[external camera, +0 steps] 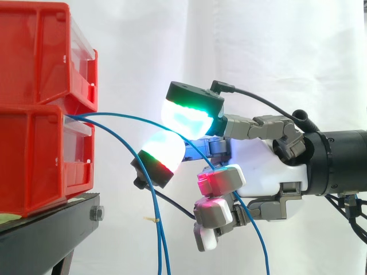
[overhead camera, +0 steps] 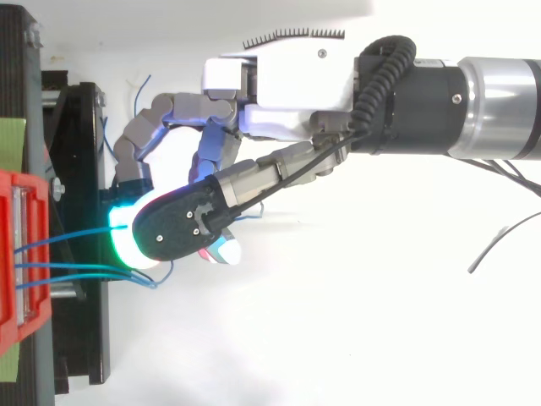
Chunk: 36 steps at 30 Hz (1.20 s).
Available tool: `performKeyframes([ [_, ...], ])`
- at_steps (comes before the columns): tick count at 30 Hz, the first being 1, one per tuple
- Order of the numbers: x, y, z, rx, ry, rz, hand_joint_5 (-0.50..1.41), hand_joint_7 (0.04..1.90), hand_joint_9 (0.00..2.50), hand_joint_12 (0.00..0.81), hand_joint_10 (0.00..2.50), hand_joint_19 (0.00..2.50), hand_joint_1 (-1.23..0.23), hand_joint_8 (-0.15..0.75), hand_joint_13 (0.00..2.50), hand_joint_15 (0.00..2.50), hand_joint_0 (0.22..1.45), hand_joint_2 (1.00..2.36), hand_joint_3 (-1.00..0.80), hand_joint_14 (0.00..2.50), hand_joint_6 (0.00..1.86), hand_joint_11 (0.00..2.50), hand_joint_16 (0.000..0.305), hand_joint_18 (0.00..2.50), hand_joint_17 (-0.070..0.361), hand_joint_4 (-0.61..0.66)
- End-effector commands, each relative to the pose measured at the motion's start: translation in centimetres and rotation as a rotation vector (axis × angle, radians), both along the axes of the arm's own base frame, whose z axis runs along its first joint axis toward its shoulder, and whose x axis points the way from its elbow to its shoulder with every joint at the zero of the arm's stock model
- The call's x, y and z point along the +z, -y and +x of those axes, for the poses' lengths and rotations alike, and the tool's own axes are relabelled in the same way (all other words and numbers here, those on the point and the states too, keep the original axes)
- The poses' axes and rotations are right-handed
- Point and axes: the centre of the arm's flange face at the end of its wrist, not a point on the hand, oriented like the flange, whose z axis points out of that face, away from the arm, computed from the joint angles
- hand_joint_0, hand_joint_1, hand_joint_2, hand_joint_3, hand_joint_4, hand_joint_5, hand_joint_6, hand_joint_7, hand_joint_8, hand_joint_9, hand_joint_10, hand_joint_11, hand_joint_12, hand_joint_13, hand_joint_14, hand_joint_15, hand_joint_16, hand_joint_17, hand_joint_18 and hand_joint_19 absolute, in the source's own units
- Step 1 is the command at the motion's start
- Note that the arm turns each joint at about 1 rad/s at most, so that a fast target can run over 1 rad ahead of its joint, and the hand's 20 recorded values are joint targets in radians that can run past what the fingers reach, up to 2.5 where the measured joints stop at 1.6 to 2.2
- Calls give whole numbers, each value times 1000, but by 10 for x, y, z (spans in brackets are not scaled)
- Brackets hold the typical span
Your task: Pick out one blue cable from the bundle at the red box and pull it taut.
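Note:
Several thin blue cables leave the front of the lower red box [external camera: 34,160] [overhead camera: 10,203]. One blue cable [external camera: 126,117] [overhead camera: 68,238] arcs rightward, passes between two glowing pads [external camera: 186,117] of my hand [external camera: 264,166] [overhead camera: 287,85], then drops behind the palm. Those two pads, green-cyan above and white-red below, sit close together with this cable pinched between them. The cable still sags in a curve. My other fingers are curled under the palm. A second blue cable [external camera: 150,189] hangs loose, down past the lower pad.
Another red bin [external camera: 40,51] is stacked on the lower one. Both rest on a black stand [external camera: 46,229] [overhead camera: 84,169] at the left. A white curtain [external camera: 275,51] hangs behind, with free room below and right of the bins.

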Motion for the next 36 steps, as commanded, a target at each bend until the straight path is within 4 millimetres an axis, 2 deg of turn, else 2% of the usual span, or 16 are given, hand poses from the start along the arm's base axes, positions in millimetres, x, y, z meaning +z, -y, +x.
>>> performKeyframes([
  [1, 0, 0, 0, 0, 0, 0, -156, 918, 1307, 372, 22, 707, -622, 282, 1145, 753, 581, 1018, -128, 25, 927, 940, 60, 852, 134, -25],
  [4, 0, 0, 0, 0, 0, 0, -164, 877, 1284, 356, 23, 709, -676, 265, 1129, 760, 599, 1019, -107, 25, 949, 951, 58, 843, 131, -54],
  [11, -1, 0, -1, 1, -6, 0, -186, 887, 1236, 323, 25, 727, -690, 211, 1080, 768, 643, 1021, -181, 27, 966, 975, 51, 780, 114, -162],
  [19, -1, 1, -2, -3, -18, 1, -201, 845, 1228, 321, 22, 703, -659, 207, 1060, 766, 667, 1021, -226, 27, 978, 1045, 48, 745, 108, -161],
  [21, 0, 1, -1, -3, -17, 2, -203, 830, 1241, 316, 22, 698, -652, 203, 1088, 825, 668, 1021, -230, 27, 980, 1106, 47, 741, 107, -158],
  [24, 0, 5, -2, -4, -19, 9, -205, 819, 1292, 303, 17, 707, -643, 194, 1226, 1064, 670, 1021, -234, 26, 982, 1256, 45, 764, 102, -150],
  [26, 2, 6, -2, -5, -22, 10, -206, 804, 1343, 282, 9, 736, -639, 188, 1305, 1314, 672, 1021, -235, 21, 984, 1445, 43, 791, 98, -141],
  [31, 7, 8, -3, -7, -48, 9, -205, 789, 1400, 264, 32, 762, -640, 176, 1413, 1594, 671, 1022, -233, 4, 985, 1551, 42, 826, 95, -136],
  [32, 9, 9, -3, -7, -49, 9, -205, 786, 1394, 261, 112, 772, -640, 175, 1416, 1606, 672, 1021, -233, 58, 985, 1526, 42, 836, 95, -133],
  [34, 11, 10, -3, -8, -52, 9, -204, 776, 1383, 256, 213, 789, -640, 178, 1382, 1512, 672, 1021, -232, 376, 986, 1510, 42, 843, 93, -131],
  [36, 12, 11, -4, -8, -65, 9, -204, 778, 1374, 258, 361, 797, -640, 175, 1355, 1483, 672, 1022, -231, 509, 986, 1456, 42, 853, 93, -130],
])
